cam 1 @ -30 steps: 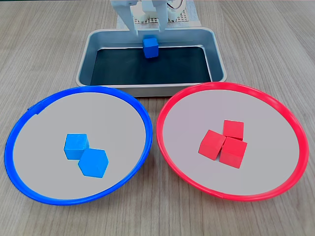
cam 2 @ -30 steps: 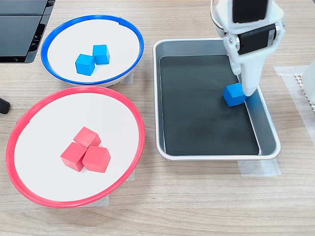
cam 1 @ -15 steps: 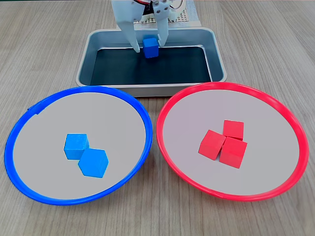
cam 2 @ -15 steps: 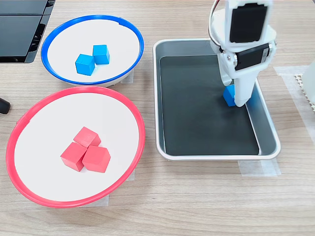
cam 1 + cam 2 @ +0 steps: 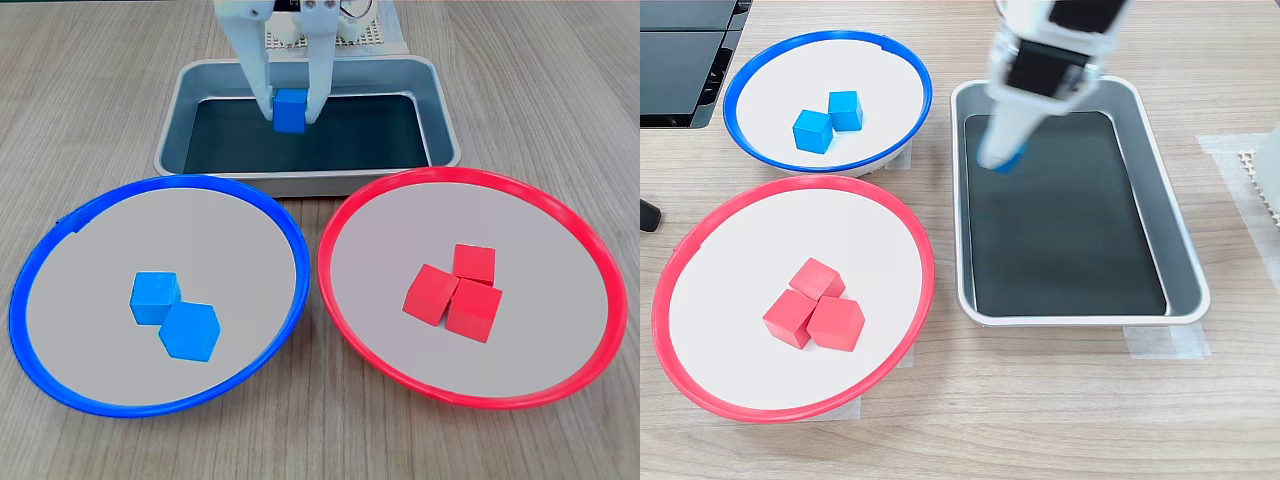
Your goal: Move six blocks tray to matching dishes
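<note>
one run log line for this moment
phase: carry | gripper: shut on blue block, lifted over tray | blue dish: two blue | red dish: three red

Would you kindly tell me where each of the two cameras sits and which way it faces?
A fixed view: sits high in front of the dishes, looking across them to the tray and gripper holding a blue block.
Another fixed view: looks steeply down from the side; gripper enters from the top edge.
Shared: blue-rimmed dish, red-rimmed dish, tray, gripper.
</note>
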{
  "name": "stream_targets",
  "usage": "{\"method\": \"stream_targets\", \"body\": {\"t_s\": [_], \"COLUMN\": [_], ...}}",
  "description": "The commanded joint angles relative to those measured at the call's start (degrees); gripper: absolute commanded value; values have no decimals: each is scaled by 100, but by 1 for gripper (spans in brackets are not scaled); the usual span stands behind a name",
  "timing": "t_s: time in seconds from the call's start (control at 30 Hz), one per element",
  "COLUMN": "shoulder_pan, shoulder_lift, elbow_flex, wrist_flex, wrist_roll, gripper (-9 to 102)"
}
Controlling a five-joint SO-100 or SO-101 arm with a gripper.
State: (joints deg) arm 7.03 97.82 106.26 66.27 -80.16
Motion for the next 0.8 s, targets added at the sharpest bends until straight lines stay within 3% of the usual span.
{"method": "stream_targets", "body": {"t_s": [0.0, 0.17, 0.3, 0.37, 0.43, 0.5, 0.63, 0.73, 0.77], "shoulder_pan": [70, 501, 677, 729, 756, 765, 703, 571, 536], "shoulder_lift": [-105, -896, -1617, -1881, -2021, -2030, -1626, -905, -501], "elbow_flex": [-729, -1055, -1178, -1248, -1292, -1301, -1222, -1002, -888], "wrist_flex": [-1116, -3366, -3885, -3973, -3999, -4017, -4069, -4315, -4359], "wrist_roll": [1608, 1863, 1740, 1723, 1723, 1758, 2347, 3727, 4623], "gripper": [0, 0, 5, 21, 25, 23, 6, 1, 1]}}
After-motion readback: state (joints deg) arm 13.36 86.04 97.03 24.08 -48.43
